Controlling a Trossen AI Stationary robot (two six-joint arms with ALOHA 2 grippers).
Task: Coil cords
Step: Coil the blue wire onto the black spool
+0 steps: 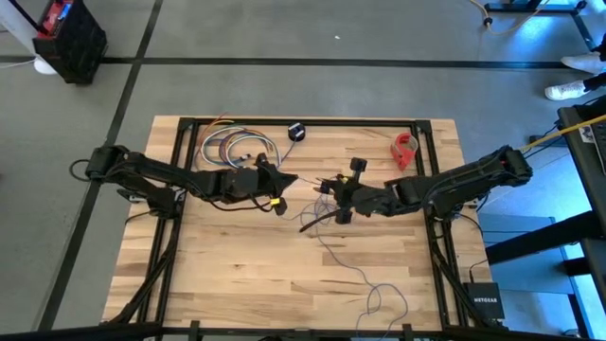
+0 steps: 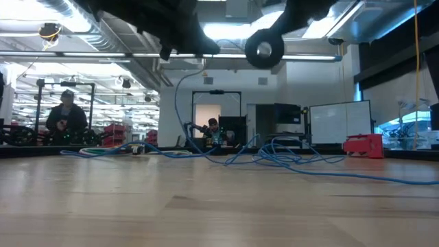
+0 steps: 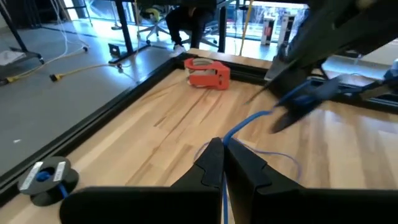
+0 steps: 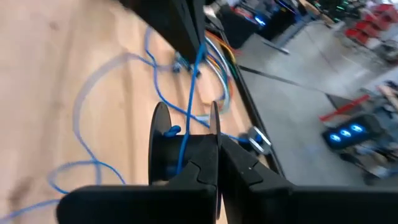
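Smooth pale wooden table [image 1: 237,265]

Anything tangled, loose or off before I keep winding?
Most of the thin cord lies unwound in loose loops over the table, trailing to its near edge. The right gripper grips the black spool; the left gripper pinches the cord. Nothing looks damaged, and I cannot spot a real knot.
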